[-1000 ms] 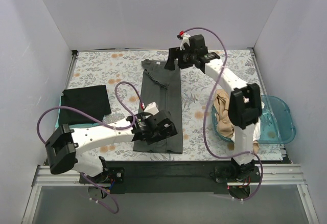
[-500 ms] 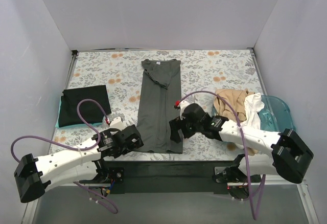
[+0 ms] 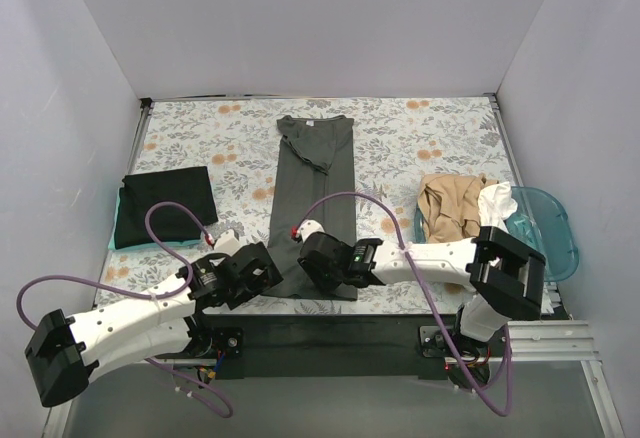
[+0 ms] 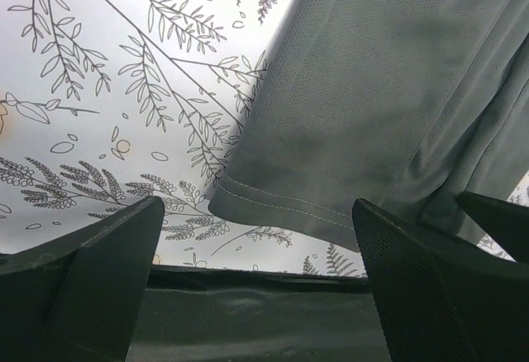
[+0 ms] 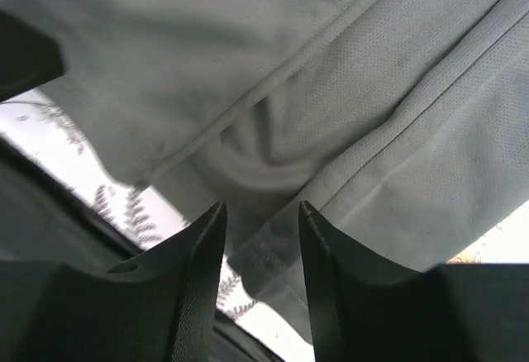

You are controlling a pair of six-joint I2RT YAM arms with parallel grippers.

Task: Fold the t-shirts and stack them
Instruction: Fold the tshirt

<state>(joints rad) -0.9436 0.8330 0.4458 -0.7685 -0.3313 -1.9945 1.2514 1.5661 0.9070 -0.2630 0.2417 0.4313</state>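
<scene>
Dark grey t-shirt (image 3: 315, 208) lies mid-table as a narrow strip, long axis near-to-far, collar far, hem at the near table edge. Left gripper (image 4: 256, 209) hangs open beside the hem's left corner. Right gripper (image 5: 259, 213) is closing on bunched hem fabric. Floral covering (image 3: 200, 128) shows on both flanks.

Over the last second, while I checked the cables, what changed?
Right gripper swung from the collar end of the dark grey t-shirt to its near hem, fingers straddling a fold. Left gripper stayed open and moved beside that hem's corner. Black t-shirt and tub stayed put.
</scene>
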